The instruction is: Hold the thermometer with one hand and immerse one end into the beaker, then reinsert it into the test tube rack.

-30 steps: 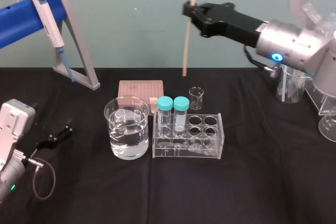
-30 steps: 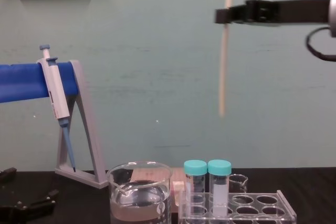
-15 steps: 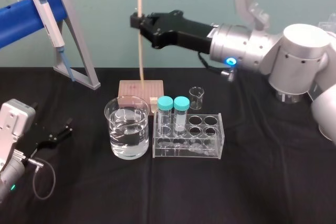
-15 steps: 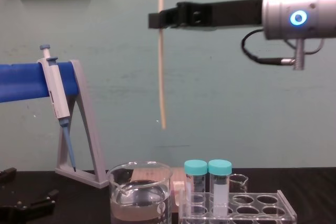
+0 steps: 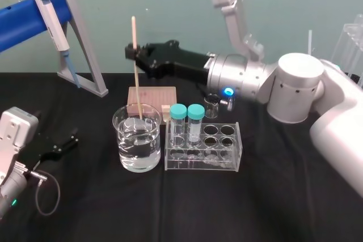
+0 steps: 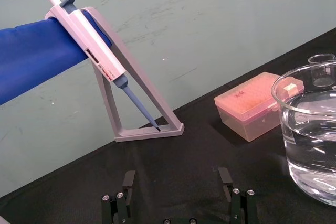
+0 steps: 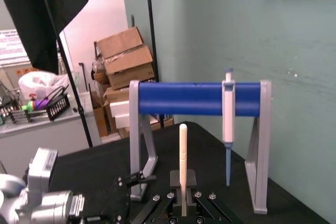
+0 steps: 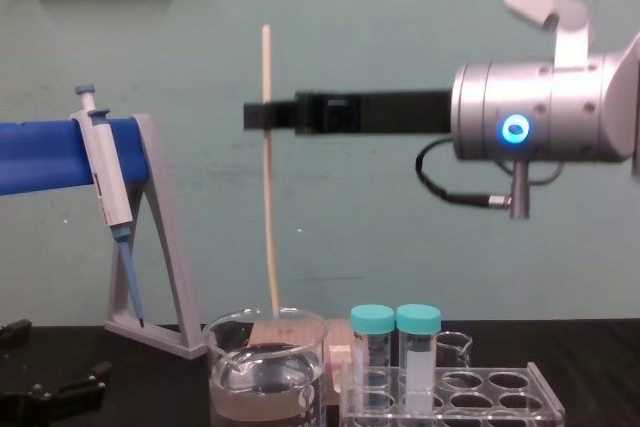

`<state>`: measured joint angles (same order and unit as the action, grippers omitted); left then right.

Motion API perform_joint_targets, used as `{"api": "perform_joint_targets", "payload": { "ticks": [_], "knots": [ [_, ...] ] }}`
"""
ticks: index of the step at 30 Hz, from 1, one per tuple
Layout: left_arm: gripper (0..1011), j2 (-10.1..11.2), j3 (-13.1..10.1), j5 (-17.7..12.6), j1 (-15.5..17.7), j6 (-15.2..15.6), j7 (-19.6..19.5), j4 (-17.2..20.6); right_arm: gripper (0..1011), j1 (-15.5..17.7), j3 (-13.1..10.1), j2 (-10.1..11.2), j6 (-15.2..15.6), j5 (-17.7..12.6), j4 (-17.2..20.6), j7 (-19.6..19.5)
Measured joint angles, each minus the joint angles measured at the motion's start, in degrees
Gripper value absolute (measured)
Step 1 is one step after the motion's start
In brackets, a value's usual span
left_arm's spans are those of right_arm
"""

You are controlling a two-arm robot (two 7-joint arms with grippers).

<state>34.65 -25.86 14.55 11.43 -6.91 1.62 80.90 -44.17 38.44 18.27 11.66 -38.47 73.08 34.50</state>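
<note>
Chest view has the right tool (image 8: 262, 115) pinching the thermometer (image 8: 268, 217) upright, its lower tip at the beaker (image 8: 265, 372) mouth, so I'd lower it straight down, clear of the glass wall, while the left tool (image 6: 177, 178) sits spread at the bench (image 6: 199, 150) left.

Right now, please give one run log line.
right claw: shut on thermometer | thermometer: upright, tip at beaker mouth, above water | left claw: open, idle on table

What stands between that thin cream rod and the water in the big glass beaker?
Nothing visible. The right end effector holds the thin cream-white rod upright over the open mouth of the large clear glass beaker, tip near the rim. The left end effector lies parked.
</note>
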Motion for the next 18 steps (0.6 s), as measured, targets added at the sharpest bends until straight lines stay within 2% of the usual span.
{"api": "perform_joint_targets", "payload": {
  "ticks": [7, 18],
  "knots": [
    [1004, 0.0, 0.0, 0.0, 0.0, 0.0, 0.0, 0.0, 48, 0.3, 1.2, -1.5, -3.0, 2.4, -3.7, 1.1],
    [1004, 0.0, 0.0, 0.0, 0.0, 0.0, 0.0, 0.0, 47, -0.6, 1.1, -4.0, -4.1, 4.2, -9.4, 2.5]
  ]
}}
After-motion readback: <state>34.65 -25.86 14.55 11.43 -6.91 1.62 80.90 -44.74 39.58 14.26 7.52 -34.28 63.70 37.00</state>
